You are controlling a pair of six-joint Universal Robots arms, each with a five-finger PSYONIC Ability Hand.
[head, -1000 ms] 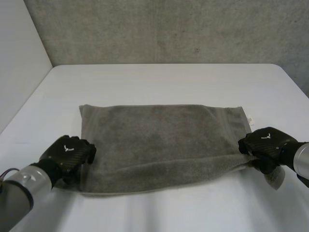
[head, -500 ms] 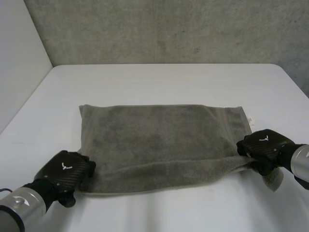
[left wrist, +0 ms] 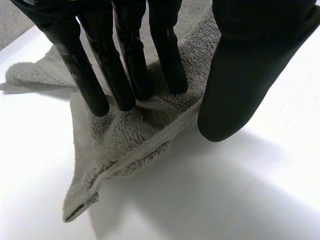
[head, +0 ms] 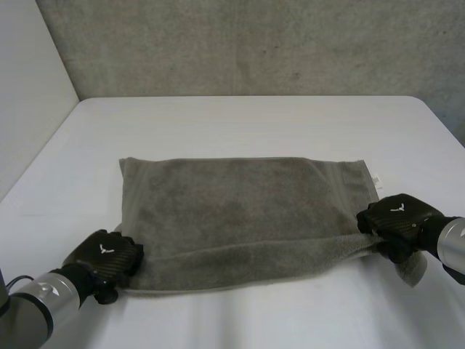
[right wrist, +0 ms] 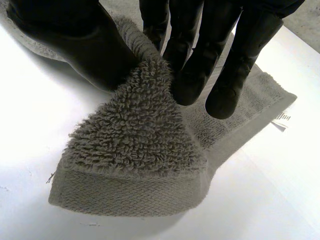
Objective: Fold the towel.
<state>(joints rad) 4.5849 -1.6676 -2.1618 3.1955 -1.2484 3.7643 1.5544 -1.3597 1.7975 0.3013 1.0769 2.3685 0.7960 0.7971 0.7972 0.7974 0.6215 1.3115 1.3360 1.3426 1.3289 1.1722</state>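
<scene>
A grey towel [head: 240, 211] lies folded on the white table [head: 247, 123], its near layer bunched along the front. My left hand [head: 105, 254] is at the near left corner. In the left wrist view its straight fingers [left wrist: 125, 65] press down on that corner [left wrist: 120, 145], and the thumb [left wrist: 235, 85] stands apart beside the towel's edge, so nothing is pinched. My right hand [head: 399, 214] is at the near right corner. There the thumb [right wrist: 85, 45] and fingers [right wrist: 200, 55] pinch a raised fold of the towel [right wrist: 135, 150].
A small white label [head: 378, 182] sticks out at the towel's far right corner, also seen beside my right hand's fingertips [right wrist: 282, 119]. A grey wall runs behind the table's far edge, and a pale wall stands at the left.
My left hand has slid back along the towel's left edge toward the near corner and settled lower. The right hand has kept its pinch and barely moved.
</scene>
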